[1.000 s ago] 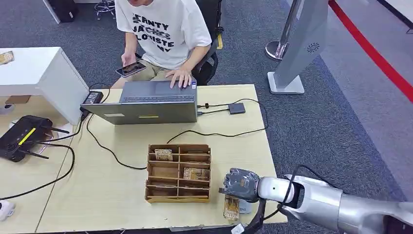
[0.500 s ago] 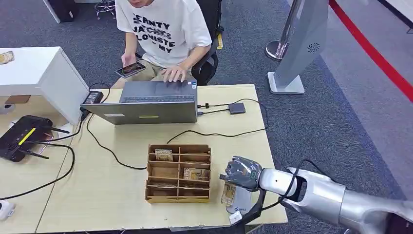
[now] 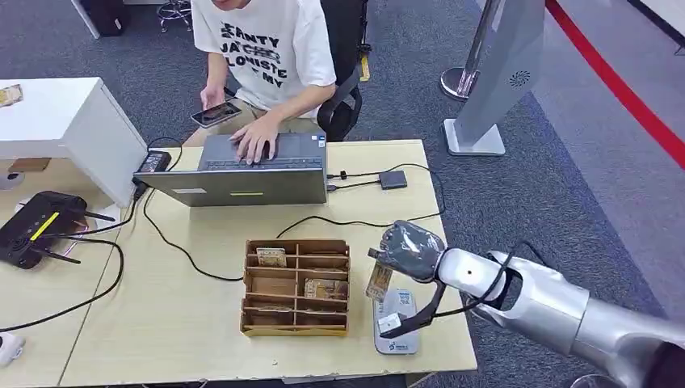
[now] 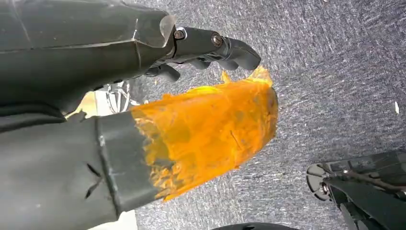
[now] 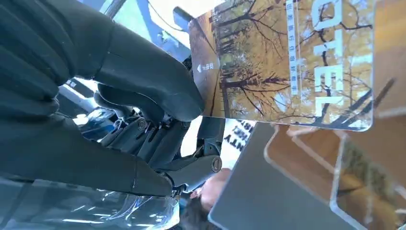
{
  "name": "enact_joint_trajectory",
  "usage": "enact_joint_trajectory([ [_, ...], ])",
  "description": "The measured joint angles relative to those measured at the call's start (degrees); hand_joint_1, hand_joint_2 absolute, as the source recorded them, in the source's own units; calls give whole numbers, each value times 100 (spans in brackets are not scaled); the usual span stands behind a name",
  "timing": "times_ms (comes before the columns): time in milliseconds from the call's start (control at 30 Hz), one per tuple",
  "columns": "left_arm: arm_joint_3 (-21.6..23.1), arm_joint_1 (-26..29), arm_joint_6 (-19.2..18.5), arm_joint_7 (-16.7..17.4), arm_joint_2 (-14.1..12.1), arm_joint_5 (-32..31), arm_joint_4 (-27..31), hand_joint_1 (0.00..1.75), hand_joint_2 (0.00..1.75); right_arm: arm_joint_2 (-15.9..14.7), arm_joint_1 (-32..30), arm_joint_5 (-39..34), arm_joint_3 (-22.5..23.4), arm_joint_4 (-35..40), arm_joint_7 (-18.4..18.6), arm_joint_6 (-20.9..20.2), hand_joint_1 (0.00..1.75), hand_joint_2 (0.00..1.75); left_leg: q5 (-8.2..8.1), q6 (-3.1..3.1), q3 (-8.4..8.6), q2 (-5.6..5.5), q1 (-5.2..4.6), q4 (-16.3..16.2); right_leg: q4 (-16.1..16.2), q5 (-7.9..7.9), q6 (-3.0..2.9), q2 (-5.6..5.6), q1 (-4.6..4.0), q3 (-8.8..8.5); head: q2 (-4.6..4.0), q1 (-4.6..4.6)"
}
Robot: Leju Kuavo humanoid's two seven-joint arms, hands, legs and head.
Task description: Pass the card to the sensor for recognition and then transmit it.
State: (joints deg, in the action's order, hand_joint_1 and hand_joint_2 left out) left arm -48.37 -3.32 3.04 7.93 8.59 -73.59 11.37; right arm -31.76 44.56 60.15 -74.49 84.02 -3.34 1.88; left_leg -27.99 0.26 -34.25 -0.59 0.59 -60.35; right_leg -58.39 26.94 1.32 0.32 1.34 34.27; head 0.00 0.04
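the compartment box (image 3: 296, 286) sits mid-table, laptop (image 3: 242, 170) behind it, sensor (image 3: 397, 322) just right (card (image 3: 377, 282) above it, in the right hand (image 3: 410, 250)).

Head view getting even, bright overhead light; worktop (image 3: 202, 315) showing pale, with soft short shadows lying under laptop (image 3: 242, 184) and wooden organizer (image 3: 296, 286). Detail staying fairly sharp, slight softness from compression. Left wrist view looking dim on hand (image 4: 72, 72), carpet (image 4: 335, 72) grainy, orange film (image 4: 210, 129) glowing translucent. Right wrist view: card (image 5: 287, 62) sitting close, print slightly blurred; background behind it falling out of focus; glare brightening upper area.
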Motion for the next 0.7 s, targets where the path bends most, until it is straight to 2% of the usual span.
enact_joint_trajectory([
  [700,-13,-5,-13,-33,-4,-83,0,0,0,94,310,114,677,-17,275,-2,175,175,0,0,-2,-1,0,0,-1,0,0,-2,0,-1,0,2],
])
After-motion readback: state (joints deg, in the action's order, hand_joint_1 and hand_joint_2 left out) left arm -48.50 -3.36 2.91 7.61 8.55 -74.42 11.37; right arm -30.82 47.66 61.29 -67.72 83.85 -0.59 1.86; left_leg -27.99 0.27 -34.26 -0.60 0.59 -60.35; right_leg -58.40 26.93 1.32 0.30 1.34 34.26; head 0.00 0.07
